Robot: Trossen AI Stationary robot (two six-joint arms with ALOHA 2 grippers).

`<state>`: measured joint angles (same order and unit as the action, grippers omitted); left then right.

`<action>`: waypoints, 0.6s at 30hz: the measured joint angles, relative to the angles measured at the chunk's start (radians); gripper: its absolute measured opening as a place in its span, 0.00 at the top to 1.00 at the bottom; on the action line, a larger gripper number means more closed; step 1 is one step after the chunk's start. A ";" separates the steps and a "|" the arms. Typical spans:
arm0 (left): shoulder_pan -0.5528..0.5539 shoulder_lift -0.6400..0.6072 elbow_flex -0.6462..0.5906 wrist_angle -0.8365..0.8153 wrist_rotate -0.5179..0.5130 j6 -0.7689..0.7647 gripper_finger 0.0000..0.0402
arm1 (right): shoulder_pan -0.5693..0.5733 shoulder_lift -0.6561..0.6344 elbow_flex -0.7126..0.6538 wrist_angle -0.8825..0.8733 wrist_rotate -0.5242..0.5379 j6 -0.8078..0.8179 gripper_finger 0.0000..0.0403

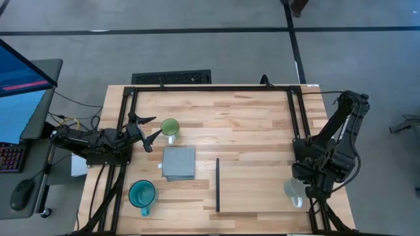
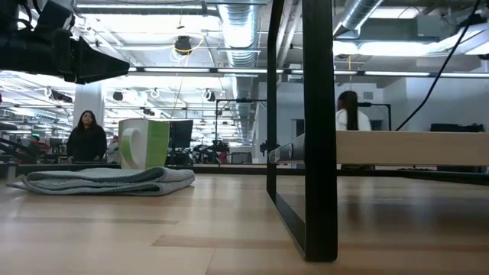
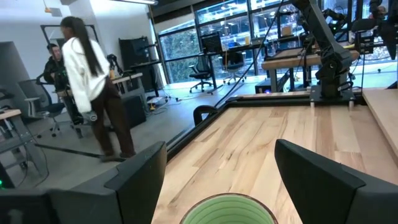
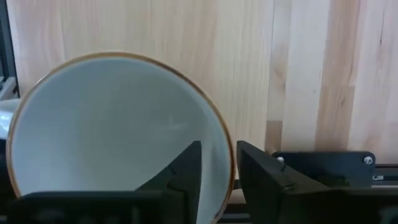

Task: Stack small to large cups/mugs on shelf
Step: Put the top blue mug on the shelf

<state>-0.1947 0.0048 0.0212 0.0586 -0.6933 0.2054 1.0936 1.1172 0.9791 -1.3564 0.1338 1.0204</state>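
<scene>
The table (image 1: 262,124) is smooth light wood. The grey cloth (image 1: 178,162) looks soft. The white mug (image 4: 118,137) is shiny inside.

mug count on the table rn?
3. Light green mug at the left end effector, teal mug at the near-left edge, white mug under the right end effector. None hidden, apparently.

table centre (image 1: 256,124): bare, passable | obstacles: grey cloth (image 1: 178,162); upright black strip (image 1: 218,184)
</scene>
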 joint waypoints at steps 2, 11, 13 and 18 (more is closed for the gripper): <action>0.000 0.000 0.000 0.000 0.000 0.000 0.28 | -0.011 0.000 0.000 0.000 0.000 -0.006 0.72; 0.000 0.000 0.000 -0.004 0.000 0.000 0.28 | -0.076 0.000 0.000 0.012 -0.001 -0.132 0.77; 0.000 0.000 0.000 -0.005 0.000 0.000 0.28 | -0.088 0.000 0.000 0.017 -0.001 -0.138 0.78; 0.000 0.000 0.000 -0.006 0.000 0.000 0.28 | -0.104 0.000 0.000 0.037 -0.001 -0.138 0.77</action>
<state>-0.1948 0.0044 0.0212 0.0521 -0.6933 0.2054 0.9901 1.1172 0.9791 -1.3196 0.1329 0.8822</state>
